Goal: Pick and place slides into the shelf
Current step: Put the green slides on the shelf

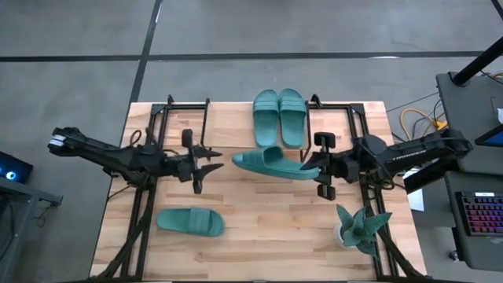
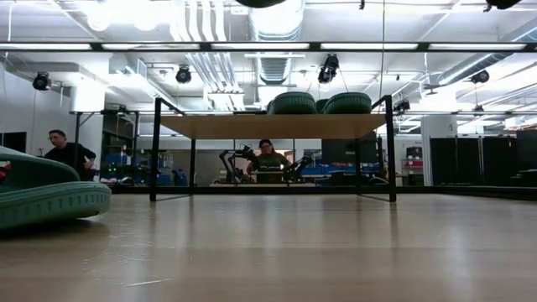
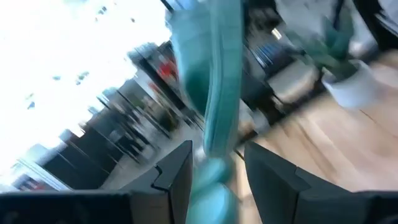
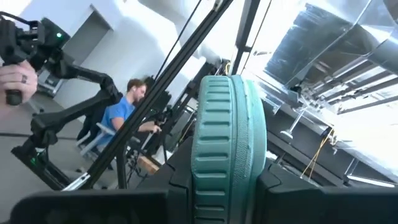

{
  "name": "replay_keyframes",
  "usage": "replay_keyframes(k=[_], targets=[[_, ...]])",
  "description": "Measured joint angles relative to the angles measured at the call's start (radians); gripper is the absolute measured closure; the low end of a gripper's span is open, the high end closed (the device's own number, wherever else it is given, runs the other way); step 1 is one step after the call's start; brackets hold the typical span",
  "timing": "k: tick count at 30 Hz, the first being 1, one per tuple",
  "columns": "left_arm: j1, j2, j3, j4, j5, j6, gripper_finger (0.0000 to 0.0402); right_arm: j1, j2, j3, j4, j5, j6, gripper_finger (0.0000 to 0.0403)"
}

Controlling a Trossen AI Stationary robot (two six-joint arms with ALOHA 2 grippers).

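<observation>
The left gripper [image 1: 216,167] hangs over the middle of the wooden tabletop [image 1: 259,236], its dark fingers [image 3: 177,180] parted just short of the near tip of a teal-green rubber slide sandal [image 1: 271,163], not touching it. Nearer the front edge on the left, a second matching slide [image 1: 190,222] lies flat on the table. The right gripper [image 1: 312,167] is clamped on the other end of the raised slide. Two more slides [image 1: 279,116] sit side by side on the light-wood shelf [image 1: 259,130] with thin black legs. A teal spiky plant [image 1: 360,226] stands at front right.
</observation>
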Motion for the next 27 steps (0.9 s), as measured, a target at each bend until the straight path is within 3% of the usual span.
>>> replay_keyframes(k=[6,14,23,27], targets=[[0.0,-0.003,-0.129,0.287,0.044,0.156,0.0271,0.0,0.011,-0.002,0.048,0.001,0.016,0.034],[0.007,0.03,-0.163,0.366,0.09,0.217,0.0271,0.0,0.027,0.002,0.086,-0.006,0.031,0.034],[0.061,0.095,-0.136,0.388,0.155,0.14,0.027,0.002,0.04,0.002,0.089,-0.065,0.049,0.034],[0.09,0.125,-0.132,0.412,0.17,0.087,0.0248,0.002,0.04,0.003,0.09,-0.067,0.049,0.034]])
